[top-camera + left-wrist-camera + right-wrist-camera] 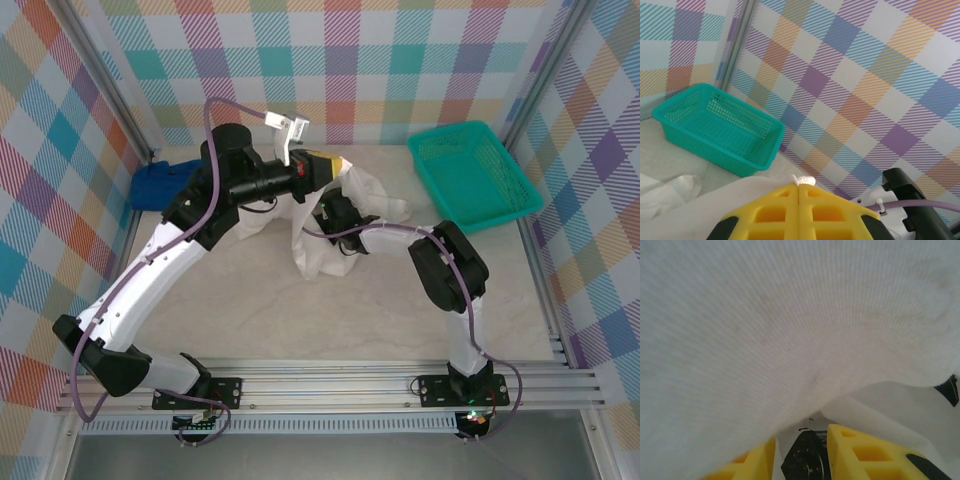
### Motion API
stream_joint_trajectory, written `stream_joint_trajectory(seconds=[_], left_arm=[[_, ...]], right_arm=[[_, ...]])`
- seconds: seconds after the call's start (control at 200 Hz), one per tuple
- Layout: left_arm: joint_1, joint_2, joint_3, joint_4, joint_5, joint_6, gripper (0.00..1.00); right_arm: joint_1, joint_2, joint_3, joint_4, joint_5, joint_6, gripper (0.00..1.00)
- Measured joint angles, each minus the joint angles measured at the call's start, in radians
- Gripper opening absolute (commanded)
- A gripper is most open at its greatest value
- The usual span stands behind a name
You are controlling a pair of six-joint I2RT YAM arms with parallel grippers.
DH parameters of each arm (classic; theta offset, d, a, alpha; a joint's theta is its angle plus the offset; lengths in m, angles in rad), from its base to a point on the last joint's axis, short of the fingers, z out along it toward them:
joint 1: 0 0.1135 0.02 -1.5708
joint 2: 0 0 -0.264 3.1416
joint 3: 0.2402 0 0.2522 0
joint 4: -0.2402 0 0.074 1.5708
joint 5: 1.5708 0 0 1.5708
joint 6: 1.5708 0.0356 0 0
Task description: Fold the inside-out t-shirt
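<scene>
The inside-out t-shirt (318,240) is white and hangs in a bunch above the middle of the table, with one sleeve (388,208) trailing to the right. My left gripper (332,164) is held high and shut on the shirt's top edge. In the left wrist view a small tuft of white cloth (806,180) pokes out between the closed yellow fingertips of the left gripper (799,187). My right gripper (335,213) sits among the hanging folds just below. Its yellow fingers (855,450) stand apart with a gap between them, and the white fabric (790,330) drapes over them.
A teal mesh basket (475,175) stands at the back right, also seen as the teal basket (715,127) in the left wrist view. A blue cloth (160,185) lies at the back left by the wall. Checked walls close in the table on three sides.
</scene>
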Motion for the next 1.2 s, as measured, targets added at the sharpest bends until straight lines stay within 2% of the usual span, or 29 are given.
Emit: stream_joint_trajectory(seconds=[0.255,0.39,0.72,0.91,1.2], left_arm=[[-0.003,-0.100,-0.117,-0.077,-0.131,0.060,0.00],[-0.003,-0.138,-0.161,-0.097,-0.177,0.079,0.00],[-0.003,-0.166,-0.180,-0.079,-0.108,0.105,0.00],[-0.003,-0.177,-0.209,0.006,-0.072,0.084,0.00],[-0.003,-0.096,-0.068,0.057,-0.011,0.043,0.00]], right_arm=[[-0.074,-0.095,-0.143,0.058,-0.223,-0.029,0.37],[-0.089,-0.144,-0.171,0.068,-0.259,-0.047,0.37],[-0.087,-0.123,-0.107,0.029,-0.212,-0.038,0.43],[-0.054,-0.034,0.033,-0.053,-0.076,-0.083,0.45],[-0.013,0.106,0.183,-0.173,0.024,-0.193,0.55]])
